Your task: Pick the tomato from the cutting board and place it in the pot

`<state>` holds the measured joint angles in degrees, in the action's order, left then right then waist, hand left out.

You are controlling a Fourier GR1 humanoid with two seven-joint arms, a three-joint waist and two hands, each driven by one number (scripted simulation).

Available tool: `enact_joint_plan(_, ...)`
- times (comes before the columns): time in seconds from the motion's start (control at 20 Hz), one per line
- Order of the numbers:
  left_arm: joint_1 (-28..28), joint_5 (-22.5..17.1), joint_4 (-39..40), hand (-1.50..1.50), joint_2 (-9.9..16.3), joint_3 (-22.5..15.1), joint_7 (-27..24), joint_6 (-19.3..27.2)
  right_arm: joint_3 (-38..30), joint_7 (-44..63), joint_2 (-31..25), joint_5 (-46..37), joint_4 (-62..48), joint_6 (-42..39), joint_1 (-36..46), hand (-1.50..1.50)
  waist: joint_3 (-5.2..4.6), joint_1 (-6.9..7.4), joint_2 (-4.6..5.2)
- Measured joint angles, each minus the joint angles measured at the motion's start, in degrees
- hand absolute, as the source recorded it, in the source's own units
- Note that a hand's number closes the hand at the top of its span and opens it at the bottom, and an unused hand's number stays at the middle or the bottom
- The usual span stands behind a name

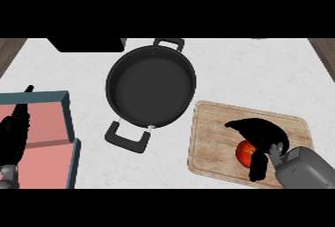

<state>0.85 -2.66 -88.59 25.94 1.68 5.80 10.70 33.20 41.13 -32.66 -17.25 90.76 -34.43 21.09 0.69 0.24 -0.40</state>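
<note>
A round red tomato (pixel 246 153) is seen on the cutting board (pixel 216 133) at lower right, between the open fingers of the right hand (pixel 265 137). The left hand (pixel 14 133) is held with fingers straight at the left edge.

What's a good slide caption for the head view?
Right hand open over the tomato on the cutting board, beside the pot.

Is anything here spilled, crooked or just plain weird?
Nothing stands out. The pot sits upright and empty, the tomato is on the cutting board under the right hand, and the left hand rests at the left edge.
</note>
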Motion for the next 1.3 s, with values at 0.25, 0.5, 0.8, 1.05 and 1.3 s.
enact_joint_plan(0.25,-0.18,-0.42,0.04,0.00,0.07,1.12,0.35,-1.85,0.09,-6.59,0.25,-4.80,-2.47,0.32,0.68,1.50,-0.33,0.08,-0.18)
enact_joint_plan(0.5,-0.22,1.04,-0.14,0.00,-1.04,1.50,-0.06,-1.62,-0.85,-9.31,1.53,-7.74,-3.08,0.59,0.17,1.50,-0.29,-0.07,-0.30)
enact_joint_plan(0.8,1.09,0.87,-0.54,0.00,-1.37,0.69,0.22,-2.79,7.19,4.71,21.25,-12.36,-1.92,5.86,5.39,1.50,-0.36,2.27,0.09)
enact_joint_plan(1.05,3.26,0.99,-0.27,0.00,-1.89,-0.69,0.76,-3.57,14.27,12.04,29.12,-13.08,-5.15,14.18,12.21,1.50,-0.43,4.96,0.60)
enact_joint_plan(1.3,4.77,1.92,0.69,0.00,-2.45,-1.47,1.40,-3.21,18.94,16.91,31.32,-15.01,-8.80,21.42,21.65,1.50,-0.41,5.72,0.51)
